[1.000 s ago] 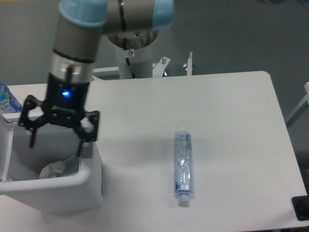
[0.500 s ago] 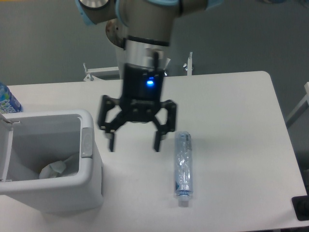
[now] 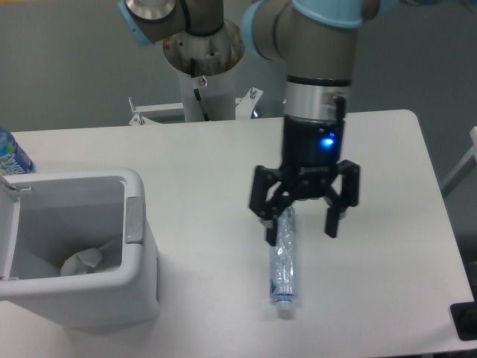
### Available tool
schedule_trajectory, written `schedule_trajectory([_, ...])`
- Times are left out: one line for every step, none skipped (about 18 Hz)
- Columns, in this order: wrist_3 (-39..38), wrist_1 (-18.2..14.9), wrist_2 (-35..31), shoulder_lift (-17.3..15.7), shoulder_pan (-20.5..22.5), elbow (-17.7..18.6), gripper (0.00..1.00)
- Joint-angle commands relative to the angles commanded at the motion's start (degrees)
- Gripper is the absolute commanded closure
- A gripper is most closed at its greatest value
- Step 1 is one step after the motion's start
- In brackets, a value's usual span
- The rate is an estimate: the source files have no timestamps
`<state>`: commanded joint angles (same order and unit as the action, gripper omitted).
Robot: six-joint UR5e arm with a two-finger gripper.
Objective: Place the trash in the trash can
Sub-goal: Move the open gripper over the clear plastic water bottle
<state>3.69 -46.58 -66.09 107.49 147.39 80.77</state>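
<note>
**Tool spread above the top end of the bottle**

Black tool (image 3: 302,230) hangs with its fingers spread wide, one fingertip (image 3: 270,236) to the left of the clear bluish bottle's (image 3: 283,261) upper end and the other well to the right of it. Nothing is pinched between them. From this view I cannot tell whether the fingertips reach the tabletop (image 3: 209,164) or hover above it. A blue light glows on the wrist above the tool.

The bottle lies flat on the white tabletop, lengthwise toward the near edge, cap end nearest the camera. Its upper end is partly hidden behind the tool. Bare tabletop runs on both sides of it: a broad stretch to the right out to the rounded right edge, and another to the left as far as the trash can (image 3: 130,283). Only a short strip of tabletop shows between the cap and the bottom of the picture.

The trash can stands at the near left corner, its lid (image 3: 7,231) swung open on the left side and its grey tab (image 3: 134,220) on the right rim. The crumpled whitish wrapper (image 3: 82,261) lies inside, at the bottom. Behind the can, at the far left edge, part of a blue-labelled bottle (image 3: 11,158) shows.

The arm's base column (image 3: 205,82) rises behind the far edge of the tabletop, well apart from the bottle.
</note>
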Motion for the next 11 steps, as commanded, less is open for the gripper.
schedule_trajectory([0.96, 0.0, -0.09, 0.26, 0.09, 0.09, 0.0])
schedule_trajectory([2.54, -0.09, -0.26, 0.62, 0.52, 0.35, 0.0])
schedule_trajectory([4.29, -0.09, -1.31, 0.79, 0.96, 0.79, 0.0])
schedule_trajectory([5.7, -0.09, -2.36, 0.79, 1.32, 1.14, 0.0])
schedule_trajectory([7.11, -0.17, -2.98, 0.88, 1.41, 1.4, 0.0])
schedule_trajectory([8.25, -0.17, -3.16, 1.06, 1.41, 1.84, 0.0])
schedule_trajectory([9.31, -0.35, -3.25, 1.75, 1.41, 1.85, 0.0])
schedule_trajectory([9.67, -0.35, -3.6, 2.28, 1.41, 1.85, 0.0])
schedule_trajectory([9.93, -0.35, -4.73, 2.72, 1.41, 1.93, 0.0])
schedule_trajectory([10.02, -0.44, -5.7, 2.99, 1.41, 1.93, 0.0])
schedule_trajectory([10.46, -0.44, -6.15, 3.34, 1.41, 1.93, 0.0])
